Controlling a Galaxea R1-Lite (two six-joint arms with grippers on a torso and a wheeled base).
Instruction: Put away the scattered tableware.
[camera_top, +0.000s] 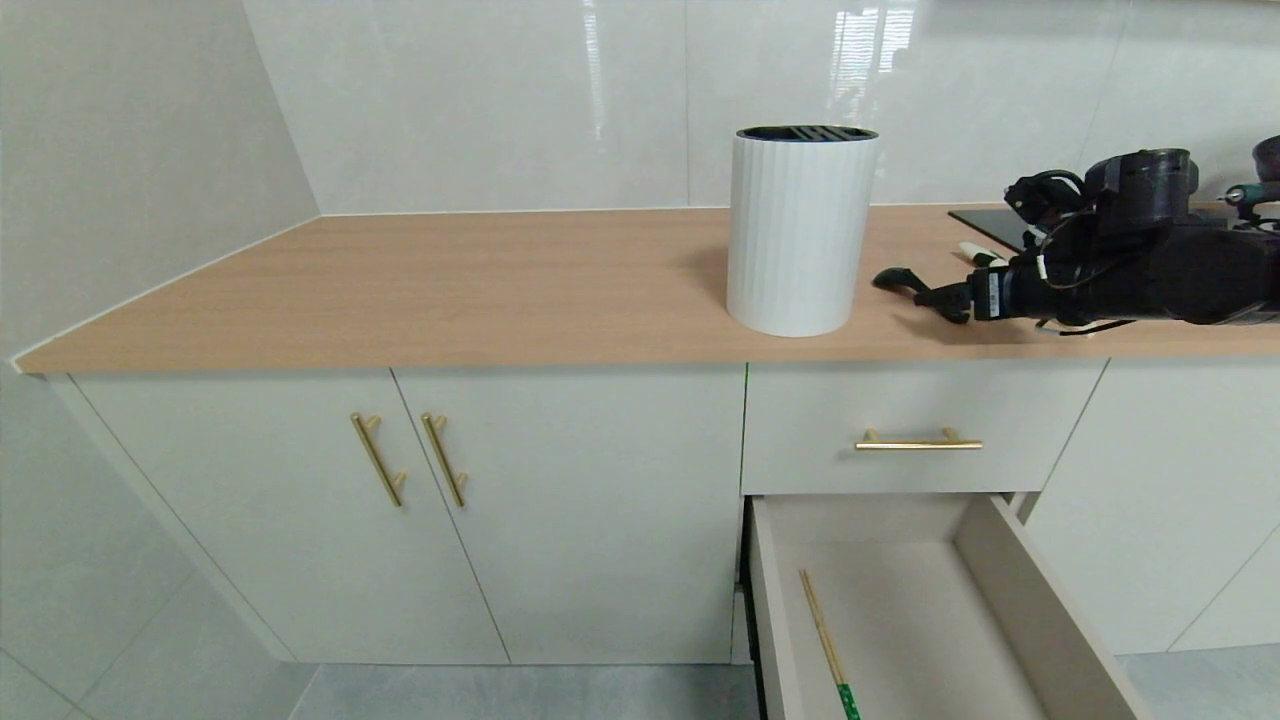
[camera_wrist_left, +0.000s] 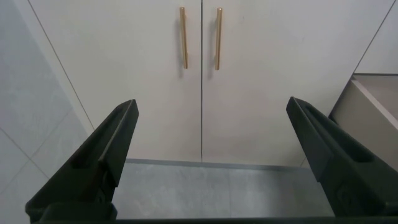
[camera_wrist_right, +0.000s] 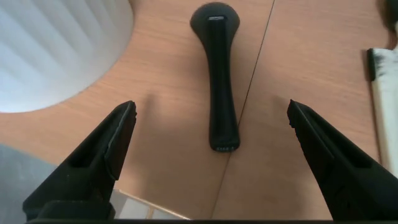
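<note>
A black utensil handle (camera_wrist_right: 217, 74) lies flat on the wooden counter (camera_top: 450, 290), just right of the white ribbed holder (camera_top: 800, 230). My right gripper (camera_wrist_right: 210, 111) hovers open above it, a finger on each side and touching nothing. From the head camera the right gripper (camera_top: 945, 298) sits low over the counter beside the black handle (camera_top: 895, 278). A pair of chopsticks (camera_top: 825, 640) with green ends lies in the open drawer (camera_top: 1030, 610). My left gripper (camera_wrist_left: 211, 106) is open and holds nothing, down in front of the cabinet doors (camera_wrist_left: 202, 81).
A white utensil (camera_top: 975, 253) and a black cooktop (camera_top: 985, 225) lie behind the right arm. The upper drawer (camera_top: 915, 430) is closed above the open one. Tiled walls bound the counter at the back and left. The white holder (camera_wrist_right: 56, 50) stands close to the right gripper.
</note>
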